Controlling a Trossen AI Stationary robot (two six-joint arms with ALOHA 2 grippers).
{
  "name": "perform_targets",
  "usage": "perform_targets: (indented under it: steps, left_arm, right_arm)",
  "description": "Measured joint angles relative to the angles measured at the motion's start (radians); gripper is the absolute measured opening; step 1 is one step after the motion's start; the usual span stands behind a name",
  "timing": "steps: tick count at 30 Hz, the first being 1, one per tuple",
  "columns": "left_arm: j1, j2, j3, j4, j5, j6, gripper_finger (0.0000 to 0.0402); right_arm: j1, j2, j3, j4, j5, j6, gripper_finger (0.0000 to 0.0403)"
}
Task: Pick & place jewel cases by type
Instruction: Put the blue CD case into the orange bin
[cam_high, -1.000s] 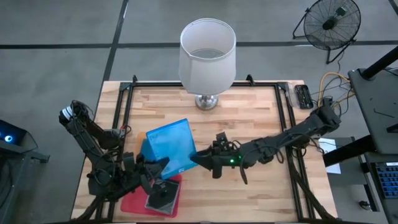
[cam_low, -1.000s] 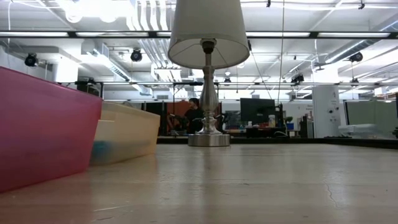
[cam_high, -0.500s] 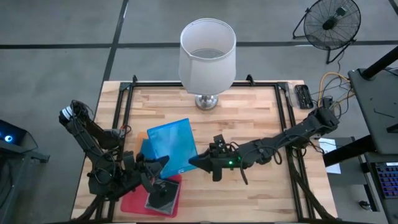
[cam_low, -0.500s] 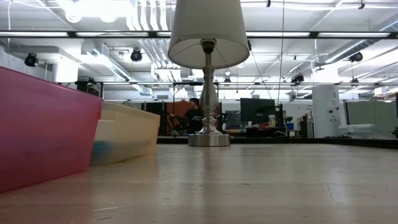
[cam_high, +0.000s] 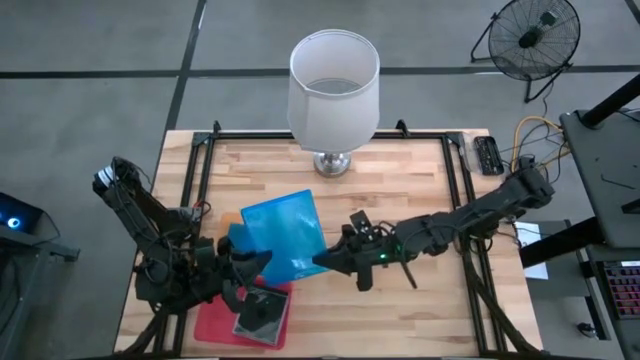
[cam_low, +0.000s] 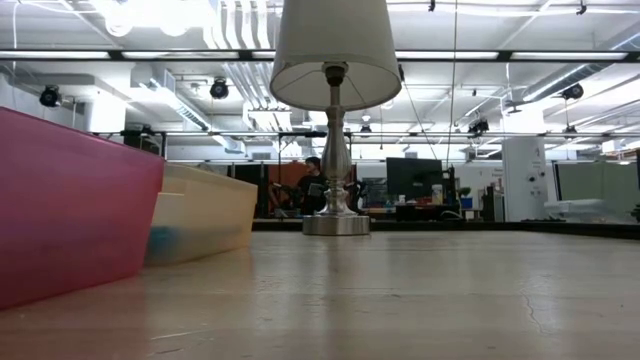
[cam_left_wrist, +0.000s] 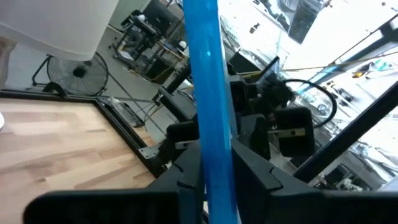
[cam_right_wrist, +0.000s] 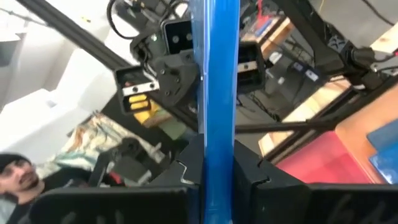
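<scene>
A bright blue jewel case (cam_high: 283, 238) hangs in the air over the table's near left part, between my two arms. My left gripper (cam_high: 256, 264) is shut on its near left corner. My right gripper (cam_high: 322, 262) is shut on its near right corner. Both wrist views show the case edge-on, between the fingers. A dark grey jewel case (cam_high: 262, 312) lies flat in the pink tray (cam_high: 215, 325) below my left arm. My left gripper pinches the blue case's two flat faces (cam_left_wrist: 214, 177) between its two fingers, at the near left corner. The fingers come level from the table's left. The case is lifted clear and has a broad face turned up in the hold. My right gripper pinches the case's two flat faces (cam_right_wrist: 217, 155) between its two fingers, at the near right corner. It comes level from the table's right. The case is clear of the table and edge-on between the fingers.
A white-shaded lamp (cam_high: 333, 90) stands at the far middle of the table. In the low view, a beige bin (cam_low: 205, 215) sits behind the pink tray's wall (cam_low: 70, 210). The right half of the wooden table (cam_high: 420, 200) is bare. A person (cam_right_wrist: 12, 171) shows beyond the table.
The blue case has shifted a little toward the table's right edge, with both grippers at its near corners. My right arm has drawn slightly toward the right and near edges along with it.
</scene>
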Motion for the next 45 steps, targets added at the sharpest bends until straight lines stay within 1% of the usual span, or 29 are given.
perform_targets:
  steps: [2, 5, 9, 11, 13, 15, 17, 19, 22, 24, 29, 31, 35, 37, 41, 45]
  left_arm:
    - [0.000, -0.002, 0.000, -0.015, -0.001, 0.001, 0.0053]
    - [-0.001, -0.009, 0.000, -0.044, -0.002, 0.001, 0.0077]
    - [0.000, -0.020, -0.003, -0.067, 0.001, -0.018, 0.0123]
    - [0.000, -0.031, -0.003, -0.067, 0.026, -0.021, 0.0151]
    - [0.000, -0.045, -0.004, -0.067, 0.065, -0.035, 0.0178]
    - [0.007, -0.064, -0.014, -0.082, 0.133, -0.062, 0.0203]
    - [0.026, -0.087, -0.030, -0.121, 0.237, -0.111, 0.0223]
    - [0.058, -0.112, -0.040, -0.174, 0.369, -0.175, 0.0235]
    - [0.105, -0.136, -0.040, -0.248, 0.524, -0.255, 0.0240]
    - [0.126, -0.147, -0.040, -0.279, 0.573, -0.269, 0.0240]
    - [0.159, -0.177, -0.040, -0.336, 0.594, -0.273, 0.0241]
    - [0.173, -0.185, -0.039, -0.373, 0.635, -0.304, 0.0241]
    - [0.203, -0.185, -0.039, -0.471, 0.742, -0.395, 0.0241]
    - [0.211, -0.184, -0.039, -0.496, 0.769, -0.421, 0.0241]
    - [0.214, -0.180, -0.039, -0.520, 0.790, -0.430, 0.0241]
    - [0.217, -0.178, -0.039, -0.616, 0.808, -0.481, 0.0241]
  right_arm:
    - [0.005, -0.030, 0.000, -0.057, -0.022, 0.000, 0.0025]
    - [0.025, -0.085, 0.000, -0.155, -0.027, 0.000, 0.0025]
    - [0.055, -0.172, 0.001, -0.325, -0.042, -0.015, 0.0025]
    - [0.074, -0.219, 0.001, -0.419, -0.042, -0.019, 0.0025]
    - [0.091, -0.257, 0.001, -0.487, -0.042, -0.020, 0.0025]
    - [0.105, -0.291, 0.001, -0.540, -0.042, -0.022, 0.0025]
    - [0.112, -0.319, 0.001, -0.584, -0.066, -0.021, 0.0025]
    - [0.114, -0.332, 0.001, -0.626, -0.121, -0.019, 0.0025]
    - [0.114, -0.330, 0.001, -0.697, -0.217, -0.019, 0.0025]
    - [0.113, -0.320, 0.001, -0.731, -0.273, -0.016, 0.0025]
    - [0.113, -0.297, 0.000, -0.793, -0.328, -0.010, 0.0025]
    - [0.106, -0.287, 0.000, -0.794, -0.335, 0.004, 0.0025]
    - [0.073, -0.256, 0.000, -0.787, -0.391, 0.022, 0.0025]
    - [0.055, -0.231, 0.000, -0.768, -0.418, 0.028, 0.0025]
    - [0.031, -0.182, 0.000, -0.704, -0.458, 0.019, 0.0025]
    - [0.011, -0.139, 0.003, -0.622, -0.489, 0.017, 0.0025]
